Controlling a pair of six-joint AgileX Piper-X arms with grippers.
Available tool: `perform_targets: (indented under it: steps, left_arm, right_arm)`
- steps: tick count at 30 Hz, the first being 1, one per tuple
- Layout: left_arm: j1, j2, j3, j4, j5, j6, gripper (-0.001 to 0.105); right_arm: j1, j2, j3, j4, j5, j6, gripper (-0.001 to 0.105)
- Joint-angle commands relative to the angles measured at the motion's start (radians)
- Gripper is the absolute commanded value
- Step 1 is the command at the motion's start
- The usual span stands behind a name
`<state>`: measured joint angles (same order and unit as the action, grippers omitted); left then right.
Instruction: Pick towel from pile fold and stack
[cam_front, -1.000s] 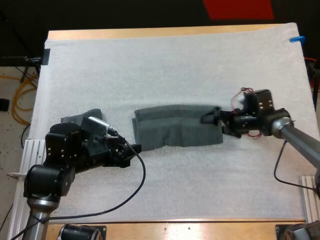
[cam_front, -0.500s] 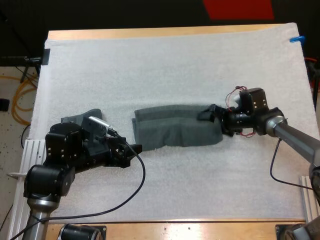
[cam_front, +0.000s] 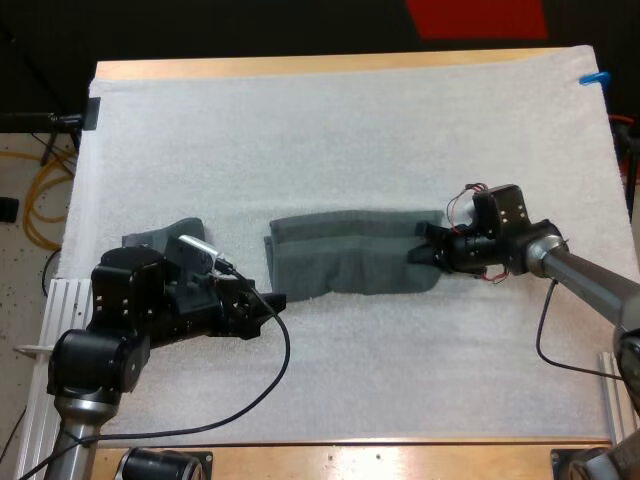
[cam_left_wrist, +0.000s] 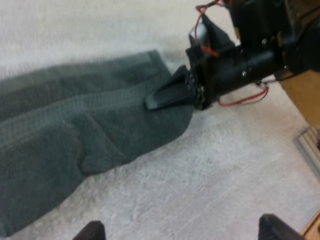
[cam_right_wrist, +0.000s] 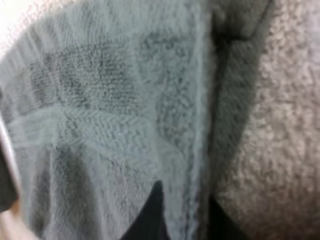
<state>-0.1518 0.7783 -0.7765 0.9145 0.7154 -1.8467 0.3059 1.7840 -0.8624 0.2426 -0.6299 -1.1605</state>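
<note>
Mat (cam_front: 330, 130) lit evenly from overhead, pretty bright. Only soft, short shadows thrown along towel (cam_front: 345, 265) edges. Left wrist view tinted slightly warm. Right wrist view shows grey textured mat past towel's edge.

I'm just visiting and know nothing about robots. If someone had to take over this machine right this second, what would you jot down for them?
Left gripper: fingers open, holding nothing, high over the mat by the half-folded towel's near left corner.
Right gripper: fingers pinched on that towel's right end.
Towels: the half-folded towel lies as a long band mid-mat; a crumpled towel sits at the mat's left, behind the left arm.
Done: one towel folded lengthwise.
Left: probably fold it across, set it down as the stack, then do the crumpled towel.
</note>
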Motion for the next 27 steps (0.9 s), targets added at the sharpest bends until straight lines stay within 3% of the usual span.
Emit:
perform_targets:
  steps: [1, 4, 10, 12, 16, 20, 27]
  left_arm:
    - [-0.002, -0.003, -0.005, 0.001, 0.020, -0.006, 0.060]
    - [-0.002, -0.003, -0.005, 0.001, 0.022, -0.006, 0.060]
    - [-0.002, -0.003, -0.005, 0.001, 0.022, -0.006, 0.060]
    - [-0.002, -0.003, -0.005, 0.001, 0.022, -0.006, 0.060]
    - [-0.002, -0.003, -0.005, 0.001, 0.022, -0.006, 0.060]
    - [-0.002, -0.003, -0.005, 0.001, 0.022, -0.006, 0.060]
    - [-0.002, -0.003, -0.005, -0.001, 0.022, -0.004, 0.060]
  right_arm:
    - [0.003, -0.031, 0.000, 0.016, 0.038, -0.029, 0.000]
    - [0.003, -0.094, 0.000, 0.121, 0.183, -0.087, 0.000]
    - [0.003, -0.237, -0.014, 0.381, 0.508, -0.341, 0.000]
    - [0.003, -0.283, -0.034, 0.481, 0.691, -0.449, 0.000]
    - [0.003, -0.328, -0.081, 0.581, 0.874, -0.543, 0.000]
    - [0.003, -0.335, -0.138, 0.628, 0.841, -0.534, 0.000]
    - [0.061, -0.305, -0.154, 0.551, 0.495, -0.388, 0.000]
